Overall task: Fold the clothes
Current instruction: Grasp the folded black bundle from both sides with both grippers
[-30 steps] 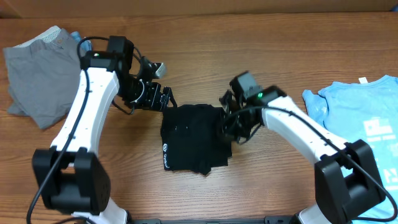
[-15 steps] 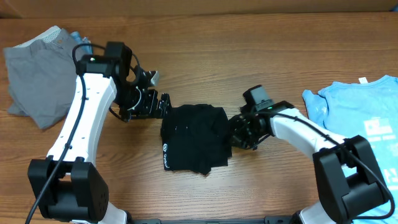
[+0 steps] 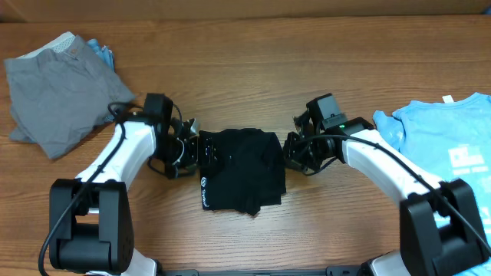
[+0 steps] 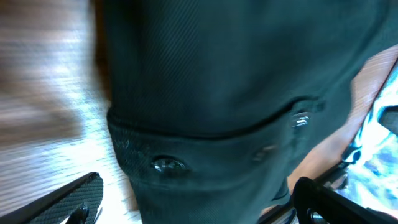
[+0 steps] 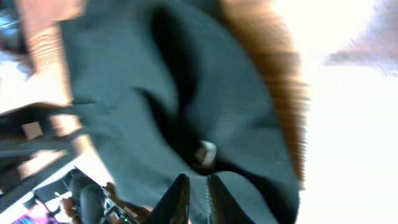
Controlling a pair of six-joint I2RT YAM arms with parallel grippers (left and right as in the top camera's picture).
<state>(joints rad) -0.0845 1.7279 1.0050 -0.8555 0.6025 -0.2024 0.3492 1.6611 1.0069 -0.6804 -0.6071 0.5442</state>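
The grey garment (image 3: 57,88) lay crumpled well left of the black T-shirt (image 3: 242,172), with bare table (image 3: 245,61) between them. The left gripper (image 3: 196,149) sat at the shirt's left edge, jaws spread wide around the hem. The right gripper (image 3: 295,153) met the shirt's upper right edge, jaws nearly pressed together; whether they pinched cloth was unclear. The light-blue tee (image 3: 453,146) lay well right, running out of view.
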